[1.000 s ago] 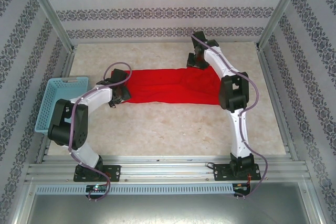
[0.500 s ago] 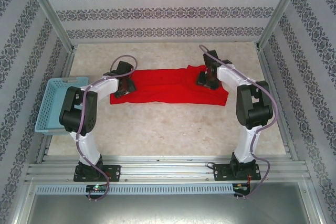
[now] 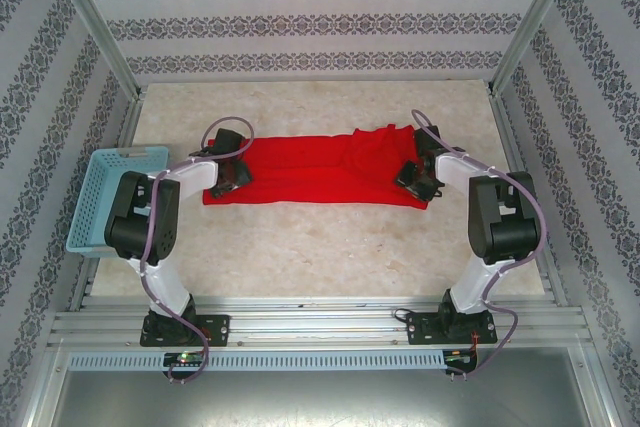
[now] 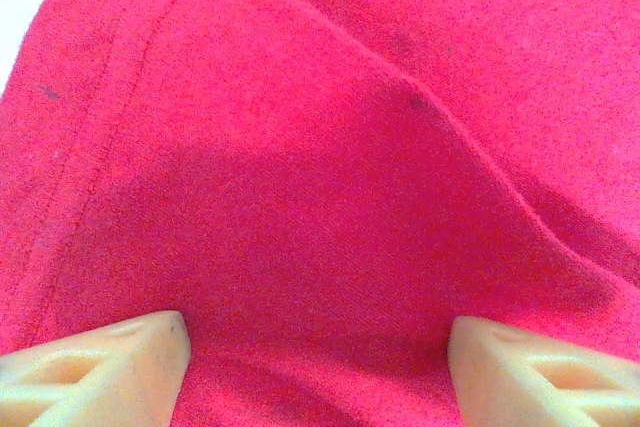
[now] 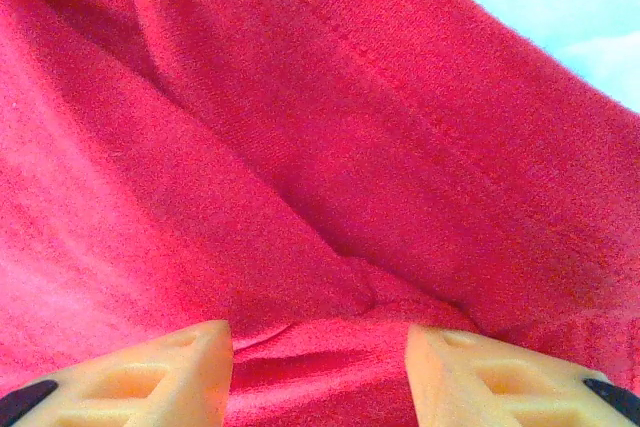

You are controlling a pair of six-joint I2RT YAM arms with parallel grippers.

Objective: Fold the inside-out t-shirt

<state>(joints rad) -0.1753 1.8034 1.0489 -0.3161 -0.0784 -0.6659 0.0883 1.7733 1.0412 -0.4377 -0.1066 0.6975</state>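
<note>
**Left gripper (image 3: 228,175) and right gripper (image 3: 415,175): both spread, down on the t-shirt (image 3: 310,172)**

Left jaws are wide, fingertips (image 4: 120,357) on flat cloth at the t-shirt's left end (hem seam alongside). Right jaws are apart at the right end, with a raised fold lying between them. The t-shirt lies as a long red band across the table (image 3: 330,247), clear of the basket (image 3: 105,197).

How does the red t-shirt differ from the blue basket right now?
The t-shirt is red cloth; the basket is light blue mesh. The t-shirt lies flat in a long band across the middle of the table; the basket sits at its left edge. The left gripper and right gripper are open over the t-shirt's ends, none at the basket. Both rest on the table.
</note>
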